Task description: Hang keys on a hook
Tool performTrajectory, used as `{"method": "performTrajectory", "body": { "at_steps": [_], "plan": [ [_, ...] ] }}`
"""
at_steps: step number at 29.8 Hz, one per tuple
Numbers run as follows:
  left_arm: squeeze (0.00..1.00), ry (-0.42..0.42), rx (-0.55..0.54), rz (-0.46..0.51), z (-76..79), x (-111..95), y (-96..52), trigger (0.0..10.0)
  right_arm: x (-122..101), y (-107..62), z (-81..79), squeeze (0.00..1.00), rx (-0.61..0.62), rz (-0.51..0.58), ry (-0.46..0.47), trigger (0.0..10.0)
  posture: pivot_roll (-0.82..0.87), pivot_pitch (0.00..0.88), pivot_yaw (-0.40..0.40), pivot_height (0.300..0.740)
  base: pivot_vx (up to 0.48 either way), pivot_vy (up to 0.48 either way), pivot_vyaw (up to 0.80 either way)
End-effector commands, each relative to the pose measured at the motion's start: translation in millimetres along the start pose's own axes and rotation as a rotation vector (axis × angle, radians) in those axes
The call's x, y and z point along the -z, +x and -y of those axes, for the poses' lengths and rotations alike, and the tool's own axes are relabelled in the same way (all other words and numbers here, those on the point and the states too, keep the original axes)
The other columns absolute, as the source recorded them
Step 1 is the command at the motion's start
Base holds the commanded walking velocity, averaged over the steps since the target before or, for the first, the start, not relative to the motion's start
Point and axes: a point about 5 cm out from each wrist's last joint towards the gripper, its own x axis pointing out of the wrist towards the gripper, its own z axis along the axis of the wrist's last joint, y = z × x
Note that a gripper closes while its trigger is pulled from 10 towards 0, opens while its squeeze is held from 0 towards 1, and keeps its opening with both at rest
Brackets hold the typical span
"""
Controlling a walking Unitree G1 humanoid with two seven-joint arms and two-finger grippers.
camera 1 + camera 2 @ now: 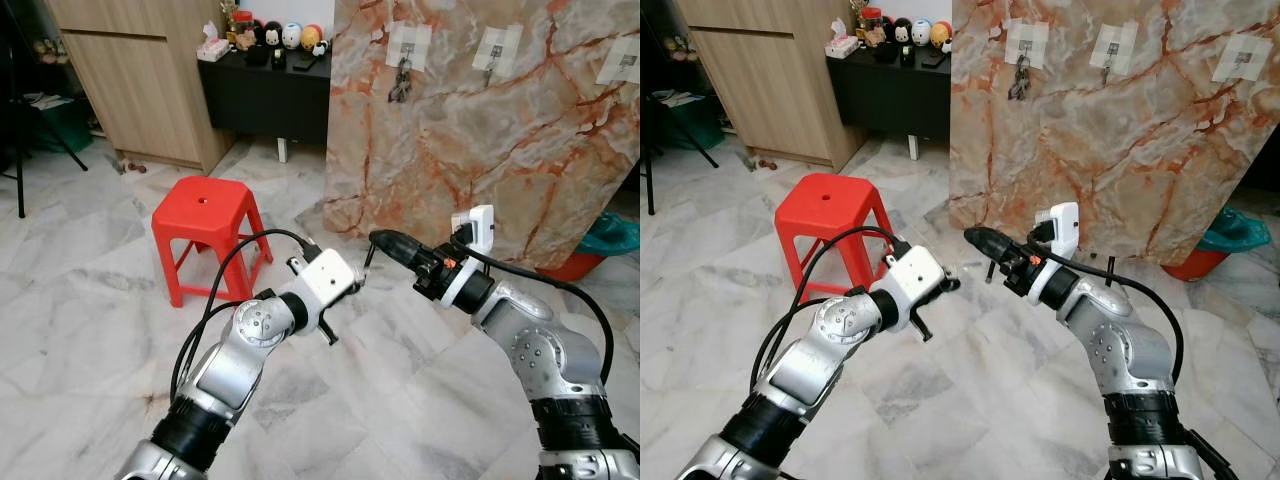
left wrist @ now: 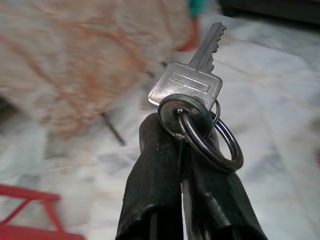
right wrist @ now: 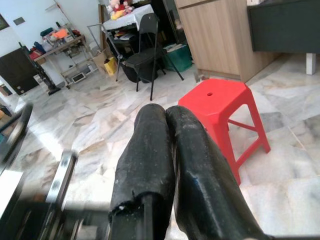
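Two black rubbery fingers of my left gripper [image 2: 187, 145] pinch the shiny silver key with its round metal rings [image 2: 192, 100], low in the middle of the left wrist picture. I squeeze it near the rings so the flat, toothed end sticks out past my fingertips and the loops hang free. I think a free loop is what can slip over a hook.

My right gripper [image 1: 385, 243] sits in the middle of the left eye picture, its two black fingers pressed together with nothing between them. It points toward my left one, tips near each other, perhaps ready to help.

Under both arms is the smooth white marble floor [image 1: 100, 330] with grey streaks. To the left stands a bright red plastic stool [image 1: 205, 232] with a hole in its square top.

Farther back, at the upper right, leans a big slab of cream stone with orange veins [image 1: 500, 160]. On it are small hooks on pale square pads. One hook [image 1: 407, 55] already holds a dark bunch of keys [image 1: 400, 85]. The next hook [image 1: 494, 55] holds a small key. It is well apart from my key.
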Motion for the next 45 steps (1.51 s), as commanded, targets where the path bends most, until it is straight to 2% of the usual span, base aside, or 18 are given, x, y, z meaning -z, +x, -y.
{"method": "performTrajectory", "body": {
  "at_steps": [1, 5, 8, 11, 13, 16, 21, 23, 24, 26, 29, 31, 35, 37, 42, 43, 44, 45],
  "plan": [
    [0.00, 0.014, 0.035, 0.020, 4.2, -7, -0.3, 10.0, -6, 1.9, 1.1, 0.00, 0.005, 0.019, -0.015, 10.0, -0.02, 0.000, -0.047, 0.740, 0.000, 0.000, 0.00],
    [0.00, -0.040, 0.058, 0.026, 7.2, -7, -0.8, 10.0, -2, 4.5, 2.0, 0.00, 0.014, -0.003, -0.025, 10.0, -0.02, 0.000, -0.047, 0.740, 0.000, 0.000, 0.00],
    [0.00, -0.106, 0.084, 0.036, 8.2, -7, -2.7, 10.0, 11, -2.0, 8.0, 0.00, 0.043, -0.108, -0.125, 10.0, -0.02, 0.000, -0.047, 0.740, 0.000, 0.000, 0.00],
    [0.00, -0.150, 0.105, 0.029, 9.5, -6, -4.0, 10.0, 11, -5.2, 9.8, 0.00, 0.039, -0.120, -0.145, 10.0, -0.02, 0.000, -0.047, 0.740, 0.000, 0.000, 0.00],
    [0.00, -0.180, 0.111, -0.018, 9.9, 3, -6.1, 10.0, 3, -10.8, 10.8, 0.00, 0.027, -0.117, -0.179, 10.0, -0.02, 0.000, -0.044, 0.740, 0.000, 0.000, 0.00],
    [0.00, -0.273, 0.001, -0.126, -0.1, 24, -7.7, 10.0, -13, -21.7, 15.6, 0.00, 0.038, -0.118, -0.264, 10.0, -0.03, 0.000, -0.042, 0.740, 0.000, 0.000, 0.00],
    [0.00, -0.321, -0.022, -0.204, -1.8, 35, -11.8, 10.0, -23, -27.4, 15.9, 0.00, 0.034, -0.110, -0.315, 10.0, -0.02, 0.000, -0.040, 0.740, 0.000, 0.000, 0.00],
    [0.00, -0.400, -0.033, -0.241, -1.1, 41, -14.0, 10.0, -27, -29.7, 12.2, 0.00, -0.001, -0.118, -0.349, 10.0, -0.03, 0.000, -0.036, 0.740, 0.000, 0.000, 0.00],
    [0.00, -0.523, -0.013, -0.250, 2.5, 43, -15.4, 10.0, -27, -31.4, 6.7, 0.00, -0.052, -0.147, -0.390, 10.0, -0.03, 0.000, -0.036, 0.740, 0.000, 0.000, 0.00],
    [0.00, -0.588, 0.006, -0.237, 4.7, 41, -15.7, 10.0, -25, -32.0, 4.5, 0.00, -0.072, -0.167, -0.409, 10.0, -0.03, 0.000, -0.036, 0.740, 0.000, 0.000, 0.00],
    [0.00, -0.883, 0.022, -0.105, 4.6, 29, -13.3, 10.0, -19, -32.5, 2.0, 0.00, -0.101, -0.215, -0.440, 10.0, -0.03, 0.000, -0.030, 0.740, 0.000, 0.000, 0.00],
    [0.00, -1.009, 0.035, -0.062, 4.7, 26, -13.6, 10.0, -16, -32.1, 0.4, 0.00, -0.115, -0.228, -0.442, 10.0, -0.03, 0.000, -0.029, 0.740, 0.000, 0.000, 0.00],
    [0.00, -1.114, 0.066, -0.057, 10.3, 26, -17.4, 10.0, -8, -31.1, -1.1, 0.00, -0.125, -0.258, -0.440, 10.0, -0.02, 0.000, -0.021, 0.740, 0.000, 0.000, 0.00],
    [0.00, -1.243, 0.030, -0.046, 11.0, 30, -19.7, 10.0, -1, -31.0, -2.9, 0.00, -0.137, -0.283, -0.437, 10.0, -0.02, 0.000, -0.016, 0.740, 0.000, 0.000, 0.00],
    [0.00, -1.309, 0.048, -0.063, 18.9, 30, -24.4, 10.0, 9, -34.3, -5.8, 0.00, -0.164, -0.331, -0.431, 10.0, -0.02, 0.000, -0.020, 0.740, 0.000, 0.000, 0.00],
    [0.00, -1.424, 0.058, 0.013, 19.5, 20, -21.9, 10.0, 12, -34.9, -5.9, 0.00, -0.168, -0.347, -0.442, 10.0, -0.02, 0.000, -0.020, 0.740, 0.000, 0.000, 0.00],
    [0.00, -1.465, 0.060, 0.051, 19.0, 15, -20.9, 10.0, 13, -34.9, -5.9, 0.00, -0.168, -0.349, -0.444, 10.0, -0.02, 0.000, -0.020, 0.740, 0.000, 0.000, 0.00],
    [0.00, -1.555, -0.010, 0.160, 10.6, 8, -16.5, 10.0, 12, -33.8, -5.4, 0.00, -0.162, -0.345, -0.443, 10.0, -0.02, 0.000, -0.020, 0.740, 0.000, 0.000, 0.00]
  ]
}}
